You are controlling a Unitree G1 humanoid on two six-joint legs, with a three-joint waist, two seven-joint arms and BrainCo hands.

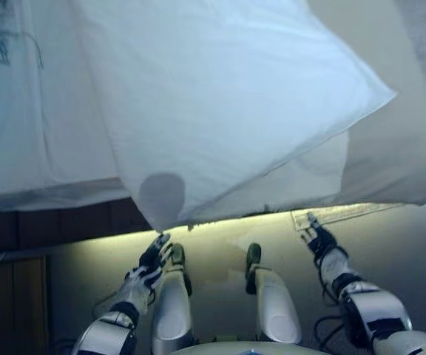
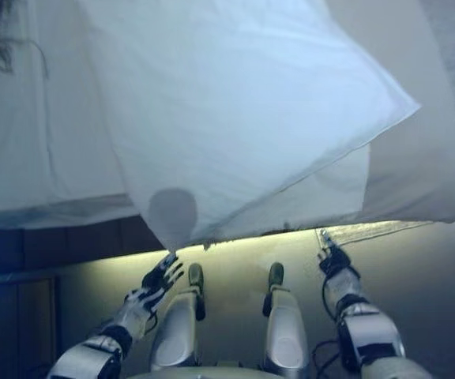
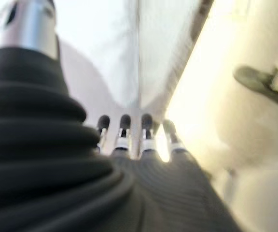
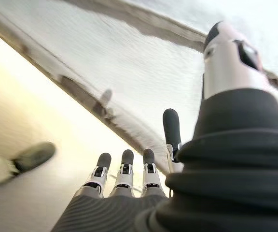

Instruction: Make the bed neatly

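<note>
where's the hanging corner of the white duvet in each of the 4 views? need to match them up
Left eye view: hanging corner of the white duvet, low centre-left, just above the left hand.
Right eye view: same corner, above that hand.
Left wrist view: white cloth past the fingertips; the tip itself cannot be made out.
Right wrist view: tip cannot be made out; only white cloth and the bed's grey edge.
Shared landmark: the lit floor strip along the bed.
</note>
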